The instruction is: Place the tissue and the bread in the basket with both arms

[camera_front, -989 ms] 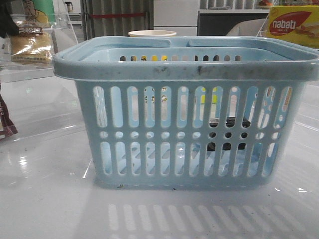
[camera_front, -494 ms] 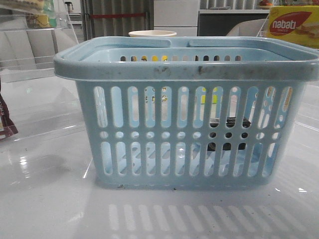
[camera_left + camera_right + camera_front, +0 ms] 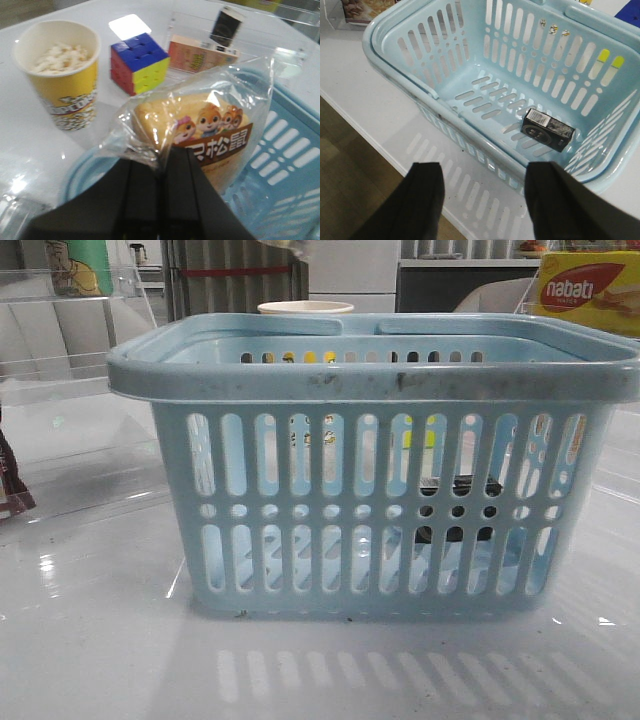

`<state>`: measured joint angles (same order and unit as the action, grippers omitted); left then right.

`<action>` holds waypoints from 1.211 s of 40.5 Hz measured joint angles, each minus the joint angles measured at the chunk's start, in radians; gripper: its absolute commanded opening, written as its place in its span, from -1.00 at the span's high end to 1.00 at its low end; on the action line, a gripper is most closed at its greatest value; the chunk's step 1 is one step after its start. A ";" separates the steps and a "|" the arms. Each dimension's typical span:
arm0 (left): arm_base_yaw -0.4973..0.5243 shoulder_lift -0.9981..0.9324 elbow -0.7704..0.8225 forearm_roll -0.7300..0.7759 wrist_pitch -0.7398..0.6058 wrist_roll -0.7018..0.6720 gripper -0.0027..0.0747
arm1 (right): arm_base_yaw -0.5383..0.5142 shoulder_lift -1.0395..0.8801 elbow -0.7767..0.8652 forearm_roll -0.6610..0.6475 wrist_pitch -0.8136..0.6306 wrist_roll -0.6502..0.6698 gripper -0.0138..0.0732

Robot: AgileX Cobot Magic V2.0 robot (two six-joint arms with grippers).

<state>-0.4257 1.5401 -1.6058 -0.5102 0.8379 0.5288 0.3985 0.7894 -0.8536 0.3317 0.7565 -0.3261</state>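
The light-blue basket stands in the middle of the table. The tissue, a flat black pack, lies on the basket floor and shows dark through the slots in the front view. My left gripper is shut on the clear plastic edge of the bread, a tan loaf with a brown label strip, and holds it over the basket's rim. My right gripper is open and empty, above the table on the near side of the basket. Neither gripper shows in the front view.
A yellow popcorn cup, a colour cube and a small carton stand behind the basket. A nabati box is at the back right, a clear shelf at the back left, a dark wrapper at the left edge. The table edge is near my right gripper.
The bread packet has left the clear shelf at the back left, risen out of the top of the front view, and moved towards the basket. The basket and tissue have not moved.
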 measured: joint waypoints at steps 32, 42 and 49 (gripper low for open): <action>-0.102 0.085 0.000 0.068 0.006 0.015 -0.49 | 0.000 0.000 0.000 0.000 0.000 0.000 -0.42; -0.125 -0.066 0.033 0.079 0.071 -0.021 -0.49 | 0.000 0.000 0.000 0.000 0.000 0.000 -0.42; -0.135 -0.253 0.180 0.103 0.073 -0.040 -0.49 | 0.000 0.000 0.000 0.000 0.000 0.000 -0.42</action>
<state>-0.5604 1.2867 -1.4260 -0.4071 0.9112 0.4891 0.3985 0.7894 -0.8536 0.3317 0.7565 -0.3261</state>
